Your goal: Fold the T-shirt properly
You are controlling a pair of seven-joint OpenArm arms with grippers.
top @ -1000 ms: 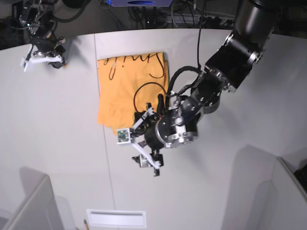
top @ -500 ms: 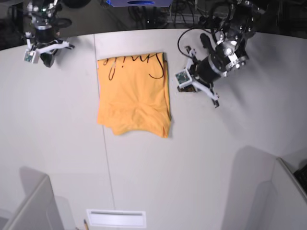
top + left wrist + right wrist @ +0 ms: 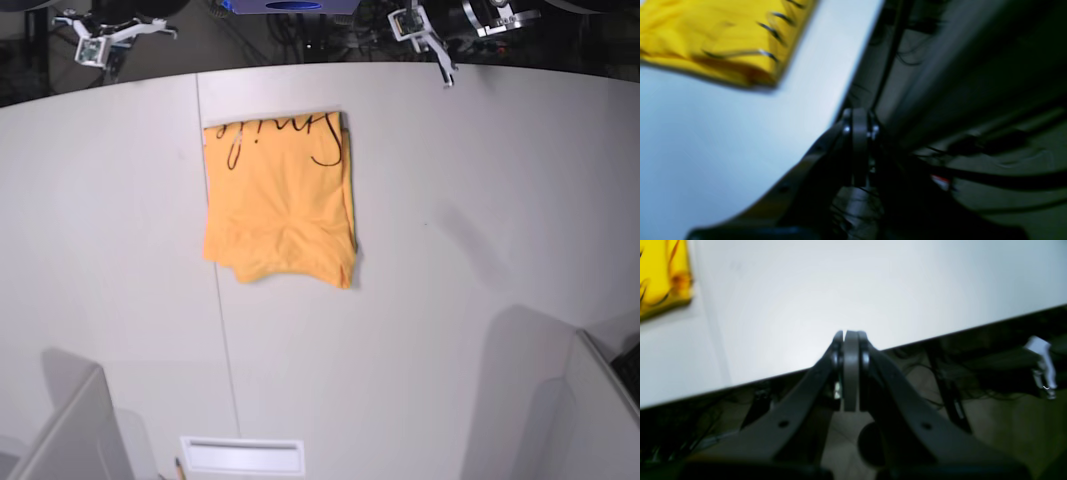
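1. One light-orange cotton T-shirt (image 3: 280, 200) with black cursive lettering lies folded on the white table (image 3: 480, 200).
2. Two grippers: the left gripper (image 3: 445, 70) and the right gripper (image 3: 160, 28), both closed and empty, at the table's far edge.

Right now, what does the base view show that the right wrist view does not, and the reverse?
Only the base view shows the whole folded T-shirt with its black lettering, and the left gripper at the table's far edge. Only the right wrist view shows the right gripper close up, jaws shut on nothing, and cables under the table. Both show the white table and yellow-orange cloth.
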